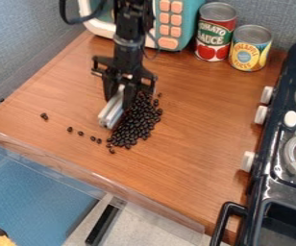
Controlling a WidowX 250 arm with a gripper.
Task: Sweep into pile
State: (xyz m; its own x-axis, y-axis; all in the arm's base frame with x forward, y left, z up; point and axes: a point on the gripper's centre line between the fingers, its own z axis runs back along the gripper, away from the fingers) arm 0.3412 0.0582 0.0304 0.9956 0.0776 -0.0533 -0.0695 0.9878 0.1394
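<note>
My gripper [123, 91] hangs over the left-middle part of the wooden counter, shut on a pale, bar-like sweeping tool [112, 109]. The tool slants down to the lower left, its low end at or near the counter. Along its right side lies a heap of dark beans [136, 124], close against it and partly behind the gripper. Several loose beans trail off to the left of the heap, the farthest ones near the left part of the counter.
A teal toy microwave [179, 21] stands behind the arm, with a red can [215, 33] and a yellow can [249, 49] to its right. The black toy stove [285, 158] lines the right side. A clear raised strip [92, 178] follows the counter's front edge.
</note>
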